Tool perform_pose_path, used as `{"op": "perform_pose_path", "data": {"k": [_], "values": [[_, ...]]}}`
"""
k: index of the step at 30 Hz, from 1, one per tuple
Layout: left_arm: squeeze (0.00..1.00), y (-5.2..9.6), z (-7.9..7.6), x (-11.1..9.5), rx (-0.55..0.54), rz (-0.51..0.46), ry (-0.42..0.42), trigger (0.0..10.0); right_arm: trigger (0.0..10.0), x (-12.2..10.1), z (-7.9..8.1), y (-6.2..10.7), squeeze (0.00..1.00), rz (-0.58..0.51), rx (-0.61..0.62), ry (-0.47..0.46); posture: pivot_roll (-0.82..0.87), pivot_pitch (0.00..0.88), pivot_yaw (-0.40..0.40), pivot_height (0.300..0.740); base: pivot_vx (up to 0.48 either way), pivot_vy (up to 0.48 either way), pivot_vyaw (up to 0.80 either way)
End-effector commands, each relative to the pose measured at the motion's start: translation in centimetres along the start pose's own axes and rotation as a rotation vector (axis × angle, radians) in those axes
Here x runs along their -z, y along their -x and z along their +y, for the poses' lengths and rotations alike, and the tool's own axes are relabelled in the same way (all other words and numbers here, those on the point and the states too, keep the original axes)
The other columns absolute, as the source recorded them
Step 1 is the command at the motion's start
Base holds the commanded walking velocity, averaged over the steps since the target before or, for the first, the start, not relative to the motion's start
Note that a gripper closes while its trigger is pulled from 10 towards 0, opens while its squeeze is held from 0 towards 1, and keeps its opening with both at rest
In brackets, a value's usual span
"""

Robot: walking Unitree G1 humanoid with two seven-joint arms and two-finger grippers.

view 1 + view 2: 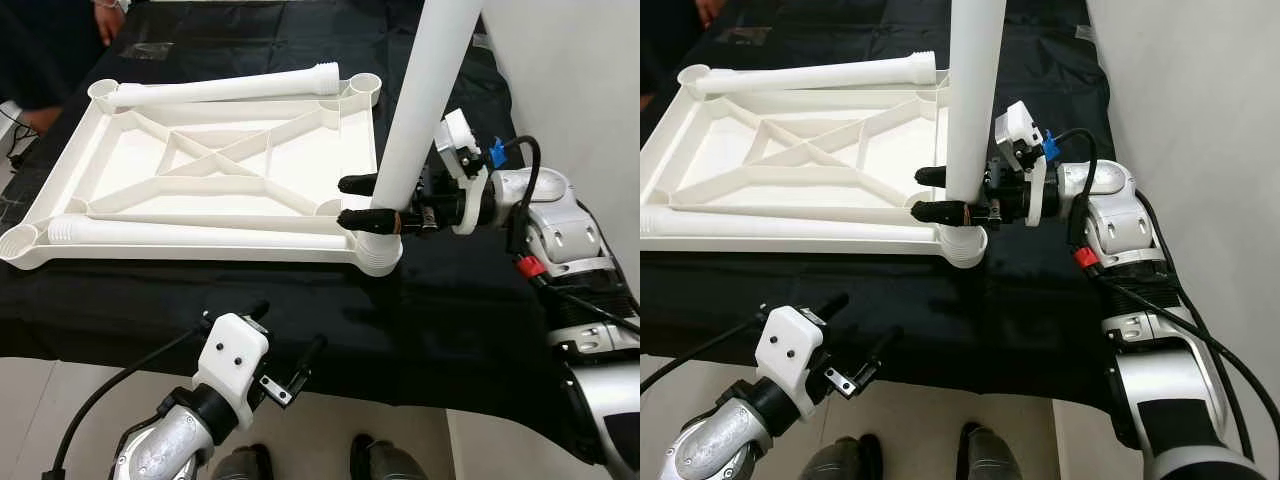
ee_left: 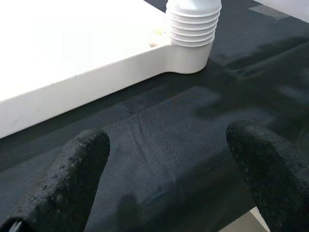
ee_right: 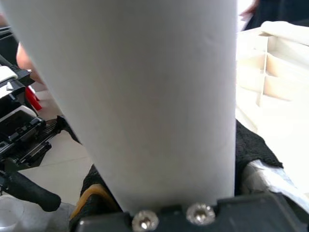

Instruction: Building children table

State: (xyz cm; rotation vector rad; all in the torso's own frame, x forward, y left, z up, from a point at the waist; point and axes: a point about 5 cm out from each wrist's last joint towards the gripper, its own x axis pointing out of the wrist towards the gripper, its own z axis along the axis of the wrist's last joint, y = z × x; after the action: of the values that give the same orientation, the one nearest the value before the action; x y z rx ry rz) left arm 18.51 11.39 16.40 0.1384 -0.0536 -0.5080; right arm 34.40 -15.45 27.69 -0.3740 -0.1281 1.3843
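Your bench (image 1: 470, 300) is draped in black cloth, and the white tabletop (image 1: 130, 165) lies upside down on it, ribbed underside up, filling most of the left half. Two loose legs rest along it: the far leg (image 1: 225, 88) lies along the tabletop's far edge, threaded end toward the far right socket, and the near leg (image 1: 200, 234) lies along its near edge, long axis running left to right. At the tabletop's near right corner, the upright leg (image 1: 425, 100) stands with its ribbed foot in the corner socket (image 1: 378, 250), leaning slightly to the right as it rises out of the top of the picture. Your right tool (image 1: 358, 201) comes in from the right and clamps that upright leg just above the socket, one black finger on each side. Your left tool (image 1: 285, 342) hovers at the bench's near edge, fingers spread wide with nothing between them, well apart from the socket. A person's hand (image 1: 108, 18) shows at the far left corner.
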Motion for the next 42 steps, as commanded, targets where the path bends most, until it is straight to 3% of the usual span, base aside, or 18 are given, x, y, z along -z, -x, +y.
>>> {"op": "perform_pose_path", "data": {"k": [1, 13, 42], "values": [[0.00, 0.42, -0.07, 0.22, 0.009, 0.026, -0.003, 10.0, 10.0, 0.84, -0.05, 0.03, 0.00, 0.029, 0.016, -0.017, 0.02, 0.301, 0.010, 0.740, 0.000, 0.000, 0.00], [0.00, 0.39, -0.07, 0.19, 0.007, 0.026, -0.003, 10.0, 10.0, 0.82, -0.73, 0.20, 0.00, 0.034, 0.046, -0.017, 0.02, 0.300, 0.008, 0.740, 0.000, 0.000, 0.00], [0.00, 0.26, 0.01, 0.19, 0.005, 0.027, -0.003, 10.0, 10.0, 1.32, -0.10, 0.86, 0.00, 0.065, -0.044, -0.056, 0.02, 0.299, 0.009, 0.740, 0.000, 0.000, 0.00]]}}
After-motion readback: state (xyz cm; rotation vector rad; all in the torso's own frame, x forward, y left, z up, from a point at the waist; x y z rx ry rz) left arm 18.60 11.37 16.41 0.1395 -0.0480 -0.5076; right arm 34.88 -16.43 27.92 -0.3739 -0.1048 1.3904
